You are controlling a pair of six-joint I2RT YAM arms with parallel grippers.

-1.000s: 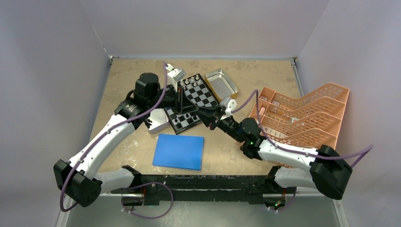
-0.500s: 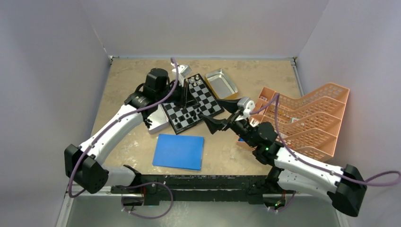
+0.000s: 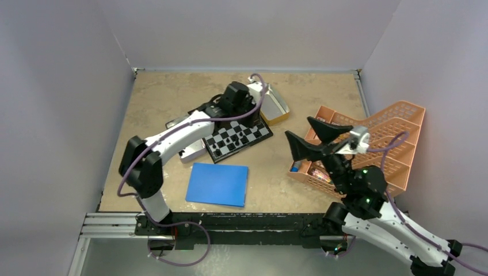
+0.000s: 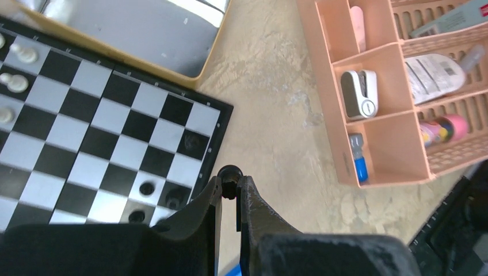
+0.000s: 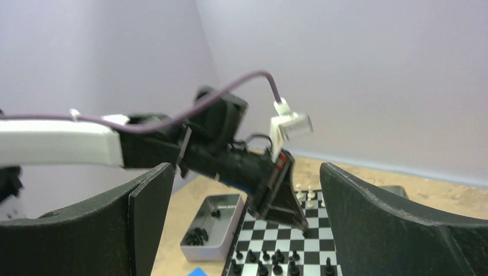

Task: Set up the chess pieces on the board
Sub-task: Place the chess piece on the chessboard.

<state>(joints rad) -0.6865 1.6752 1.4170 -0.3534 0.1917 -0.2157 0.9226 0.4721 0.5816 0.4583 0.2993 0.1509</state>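
Fingers (image 4: 210, 201) of L gripper (image 4: 230, 183) pinch a black piece (image 4: 230, 172) by its round head, jaws almost closed. Tip hangs well above the board (image 4: 86, 144) at its black border, beside the corner where other black pieces (image 4: 147, 188) stand; prob. lined up to drop onto a nearby sq. R gripper (image 3: 297, 126) gapes fully, holds nothing, and is raised by the orange organiser (image 3: 374, 144), well apart from board; prob. parked to leave L arm room. Board lies mid-table, a metal tray (image 3: 193, 150) touching its R side: black/silver checks, black men along near rows, few white pieces (image 4: 17, 83) at far edge. All are tiny vs. a finger.
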